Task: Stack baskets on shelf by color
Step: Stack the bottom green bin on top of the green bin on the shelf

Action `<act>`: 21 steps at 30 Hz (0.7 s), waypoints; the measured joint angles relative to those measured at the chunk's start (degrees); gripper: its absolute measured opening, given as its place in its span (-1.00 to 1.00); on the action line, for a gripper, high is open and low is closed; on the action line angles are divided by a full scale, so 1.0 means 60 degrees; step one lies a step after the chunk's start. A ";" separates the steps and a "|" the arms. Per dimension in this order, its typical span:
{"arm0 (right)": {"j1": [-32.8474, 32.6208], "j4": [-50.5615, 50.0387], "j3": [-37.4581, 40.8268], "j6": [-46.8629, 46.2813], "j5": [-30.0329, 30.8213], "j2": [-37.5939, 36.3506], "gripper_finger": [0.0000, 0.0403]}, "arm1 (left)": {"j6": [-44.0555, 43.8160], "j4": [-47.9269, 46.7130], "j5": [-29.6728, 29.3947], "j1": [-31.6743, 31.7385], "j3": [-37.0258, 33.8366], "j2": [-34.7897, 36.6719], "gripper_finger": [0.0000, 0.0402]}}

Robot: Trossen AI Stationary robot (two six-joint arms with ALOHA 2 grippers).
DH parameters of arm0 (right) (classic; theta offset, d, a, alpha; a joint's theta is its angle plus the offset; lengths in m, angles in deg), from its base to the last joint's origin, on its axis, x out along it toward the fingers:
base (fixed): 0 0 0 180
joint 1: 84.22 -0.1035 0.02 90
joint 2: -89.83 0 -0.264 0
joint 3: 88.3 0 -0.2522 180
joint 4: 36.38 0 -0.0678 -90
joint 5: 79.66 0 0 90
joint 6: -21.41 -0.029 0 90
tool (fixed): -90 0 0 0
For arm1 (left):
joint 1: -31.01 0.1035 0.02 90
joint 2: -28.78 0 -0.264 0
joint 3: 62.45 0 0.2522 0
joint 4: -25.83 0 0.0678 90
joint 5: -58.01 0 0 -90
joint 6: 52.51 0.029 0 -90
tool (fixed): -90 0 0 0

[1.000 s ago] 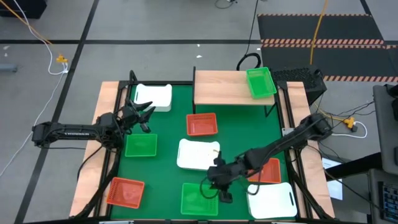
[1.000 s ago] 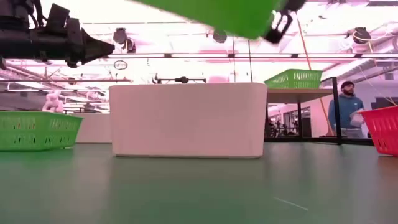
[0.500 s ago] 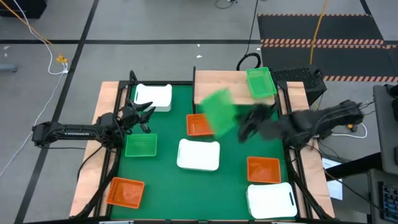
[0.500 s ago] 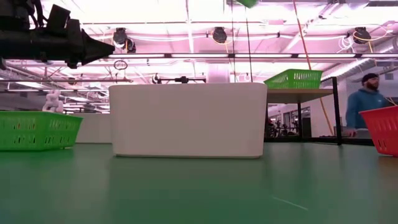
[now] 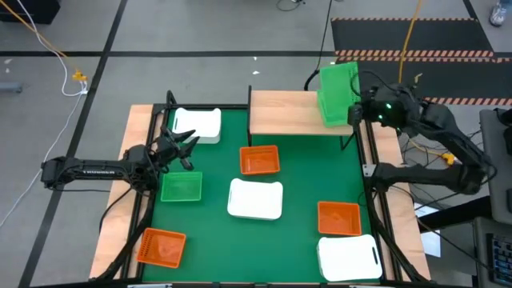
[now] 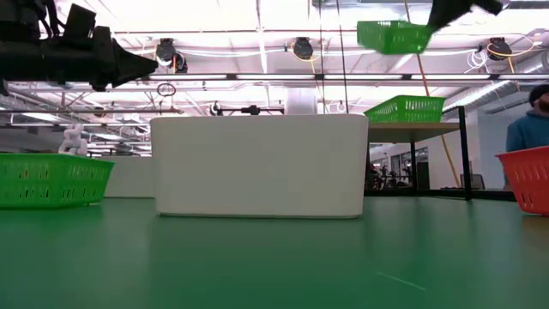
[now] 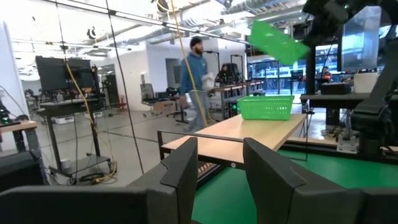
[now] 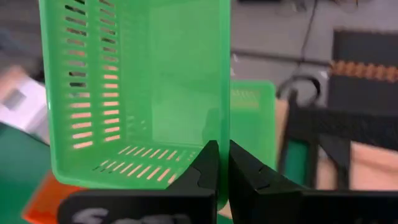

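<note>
right gripper (image 8: 222,163) is pinched shut on a green basket's (image 5: 337,86) rim, holding it up over the green one (image 5: 336,112) already on the shelf (image 5: 288,114), probably to nest them; left gripper (image 5: 189,149) waits, fingers apart, empty, above another green basket (image 5: 181,187).

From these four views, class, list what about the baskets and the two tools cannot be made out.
- Right tool, shut on the raised green basket: how high it hangs above the shelved green basket; overhead they overlap.
- Low view: white basket hides those behind.
- Orange basket: cut by the edge.
</note>
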 joint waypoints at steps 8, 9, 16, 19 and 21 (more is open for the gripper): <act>0.1965 -0.0365 0.0001 0.1238 -0.1917 0.1139 -0.98 | -0.0076 -0.0054 -0.0002 0.0004 0.0000 0.0002 -0.35; 0.2183 -0.0422 0.0001 0.1297 -0.2056 0.1294 -0.98 | -0.0080 -0.0092 -0.0002 0.0004 0.0000 0.0000 -0.35; 0.3501 -0.1084 0.0005 0.1774 -0.2702 0.1913 -0.98 | -0.0184 -0.0563 -0.0003 0.0004 0.0000 0.0004 -0.35; 0.4017 -0.1194 0.0008 0.2049 -0.2961 0.1945 -0.98 | -0.0206 -0.0709 -0.0004 0.0002 0.0000 0.0003 -0.35; 0.4288 -0.1347 0.0008 0.2331 -0.3179 0.1925 -0.98 | -0.0271 -0.0792 -0.0003 0.0003 -0.0002 0.0002 -0.35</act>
